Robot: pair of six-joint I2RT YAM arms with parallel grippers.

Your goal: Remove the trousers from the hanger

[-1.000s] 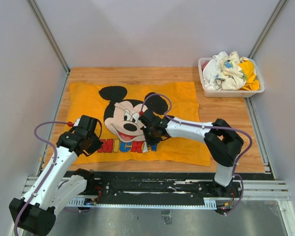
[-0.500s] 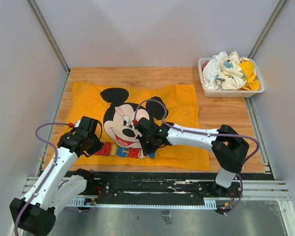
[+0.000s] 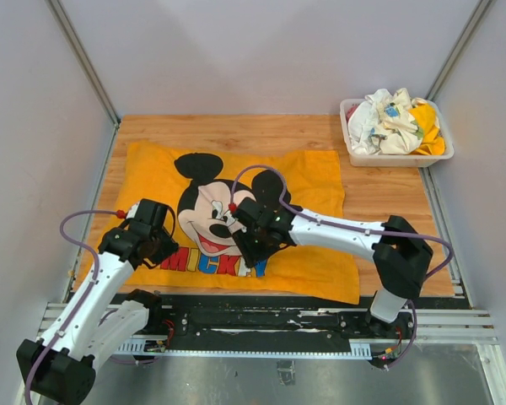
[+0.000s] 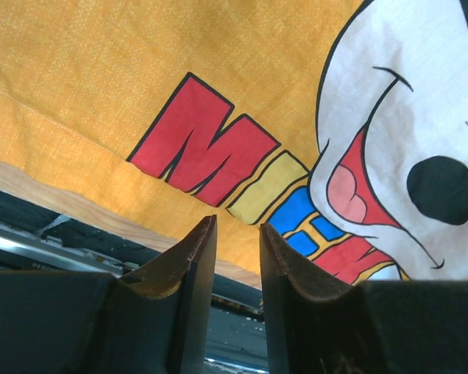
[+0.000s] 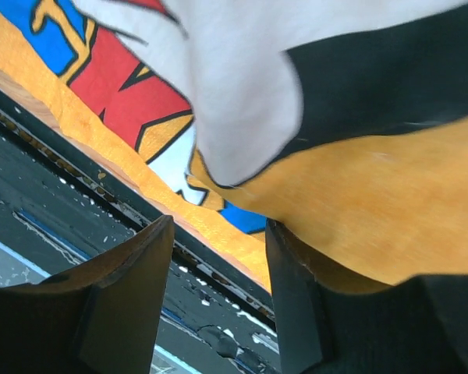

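An orange cloth [image 3: 312,177] with a Mickey Mouse print lies spread flat on the wooden table. I cannot make out trousers or a hanger in any view. My left gripper [image 3: 158,251] hovers low over the cloth's near-left edge [image 4: 101,78]. It is open by a narrow gap [image 4: 238,222] with nothing in it. My right gripper [image 3: 255,250] sits on the print near the front edge. It is open [image 5: 218,224], and a fold of the orange cloth [image 5: 390,202] lies beyond its right finger, not between the two.
A white bin [image 3: 388,159] stands at the back right, filled with crumpled clothes [image 3: 396,118]. The black base rail [image 3: 261,319] runs just past the table's near edge. Grey walls close in both sides.
Both grippers were shut and now stand open. The right gripper moved slightly toward the near edge, and the cloth slid that way with it.
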